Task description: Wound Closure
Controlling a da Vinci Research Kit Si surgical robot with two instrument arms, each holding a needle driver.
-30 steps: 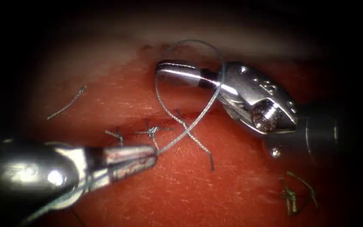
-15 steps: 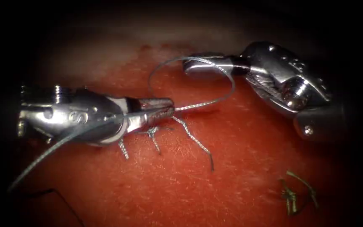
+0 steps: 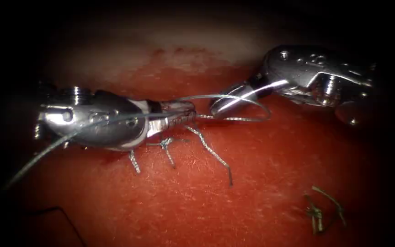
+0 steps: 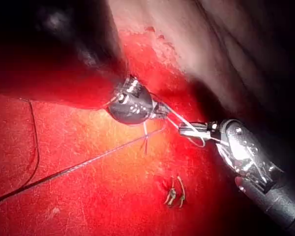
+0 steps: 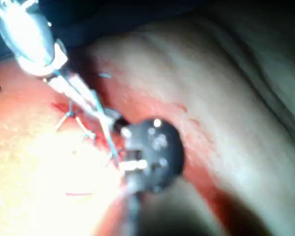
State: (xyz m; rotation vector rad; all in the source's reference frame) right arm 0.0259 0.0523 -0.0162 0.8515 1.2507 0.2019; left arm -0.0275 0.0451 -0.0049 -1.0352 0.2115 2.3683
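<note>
The left tool is seen clamped on the thread, which is looped around the right tool, jaws pressed together. No needle is held; knotted stitches lie on the tissue.

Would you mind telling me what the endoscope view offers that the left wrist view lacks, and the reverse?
Endoscope view: the thread loop wrapped around the shut jaws of the right tool, and the tied stitches, plainly. Left wrist view: the thread's long tail running across the tissue, and the right tool's shaft. Both: the left tool shut on the thread, the right tool holding nothing, and cut ends of thread lying on the tissue.
</note>
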